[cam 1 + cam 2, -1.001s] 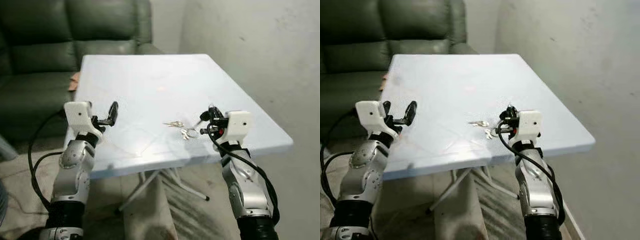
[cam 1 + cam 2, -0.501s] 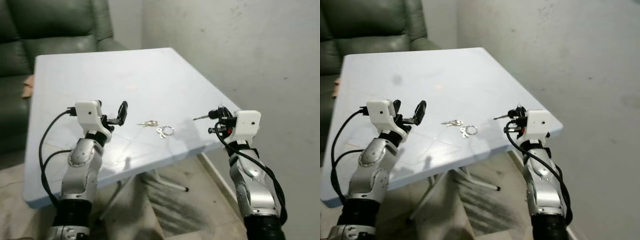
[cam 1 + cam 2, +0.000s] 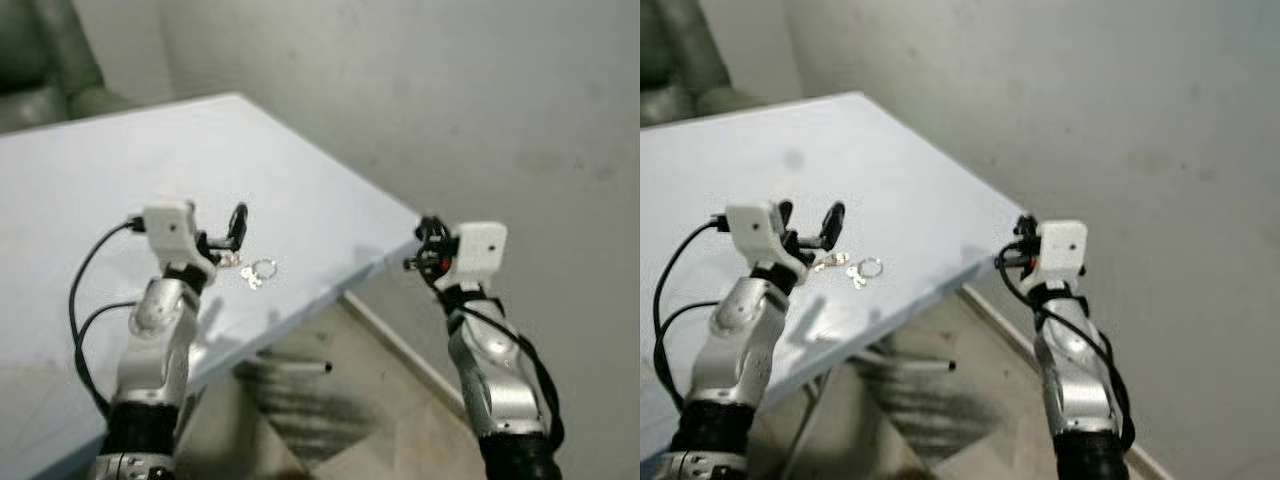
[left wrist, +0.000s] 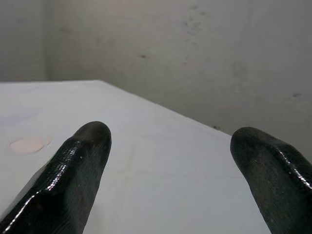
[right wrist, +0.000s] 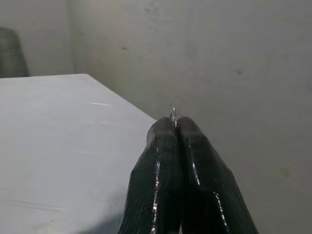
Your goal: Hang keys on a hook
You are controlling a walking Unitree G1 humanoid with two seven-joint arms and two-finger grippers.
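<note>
The left end effector (image 3: pixel 236 228) hovers over the pale blue worktop (image 3: pixel 90 170) with its fingers spread apart. Just beside it lie the keys (image 3: pixel 255 272): small silvery blades fanned leftward from a round ring, flat on the worktop near its edge. The right end effector (image 5: pixel 174 127) is past the corner, pinched on a thin wire loop (image 5: pixel 172 113). The camera has swung right since before; the sofa has nearly gone.

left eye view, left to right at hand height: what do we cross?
Left hand, open over the white table → keys → loose key ring → table's right corner → right hand, shut on a thin wire ring, held off the table's edge before the grey wall.
</note>
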